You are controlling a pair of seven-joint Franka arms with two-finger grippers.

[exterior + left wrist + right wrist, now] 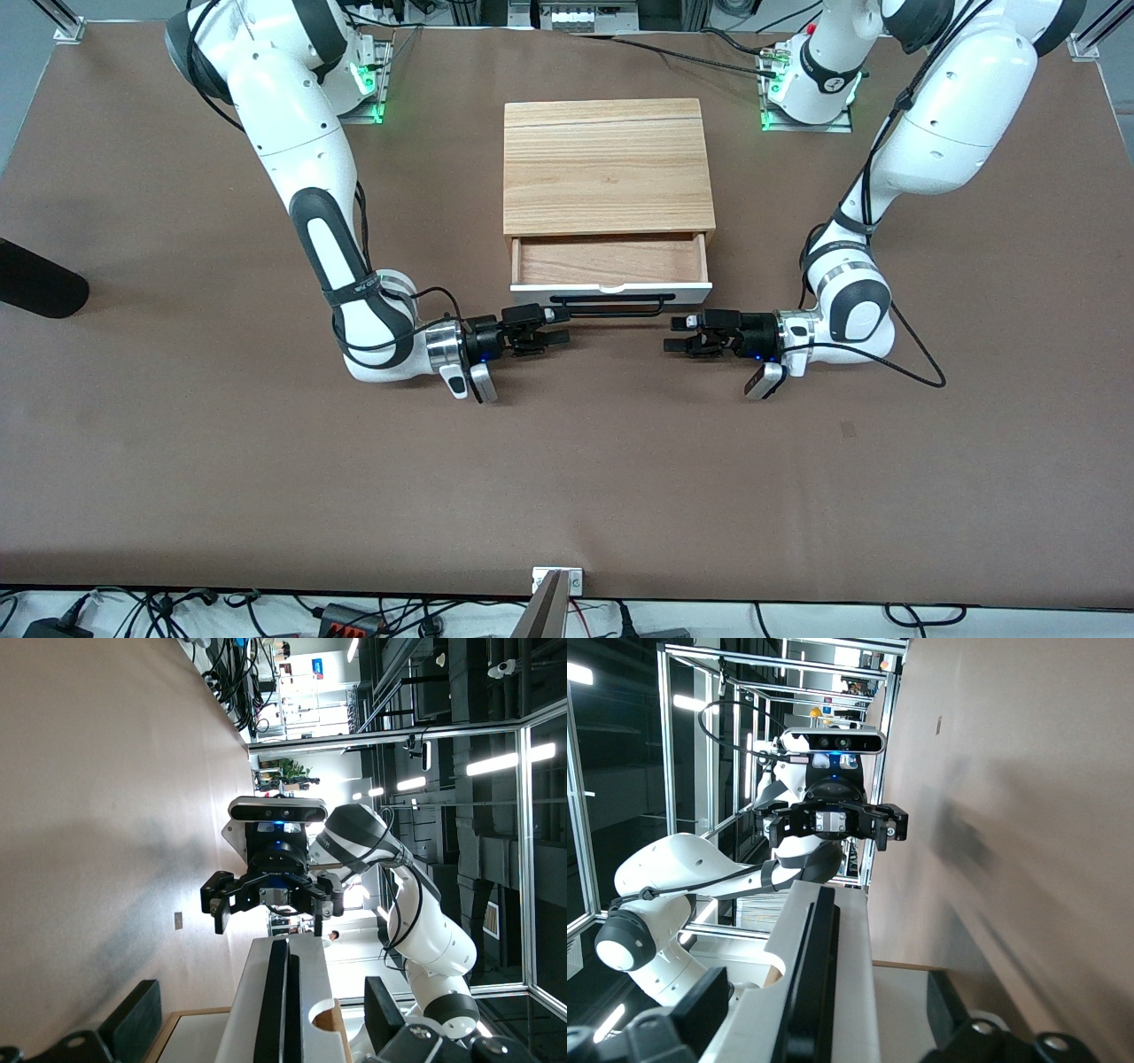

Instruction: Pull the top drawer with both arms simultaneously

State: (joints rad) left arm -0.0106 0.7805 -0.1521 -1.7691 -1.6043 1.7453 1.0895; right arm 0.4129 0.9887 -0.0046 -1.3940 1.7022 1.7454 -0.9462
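The top drawer [611,260] stands pulled out of the light-wood cabinet [608,164], its brown inside showing. Its white front carries a black bar handle [611,306]. My right gripper [556,326] is open at the handle's end toward the right arm, low over the table. My left gripper [679,334] is open just off the handle's other end. In the left wrist view the handle [276,1010] runs between my left gripper's [261,985] spread fingers [133,1019], untouched. In the right wrist view the handle [815,992] likewise lies between my right gripper's [828,992] fingers [709,997].
A black rounded object [35,279] lies at the table's edge toward the right arm's end. A small metal bracket [556,580] sits at the table edge nearest the front camera. Each wrist view shows the other arm's gripper facing it [270,895] [833,824].
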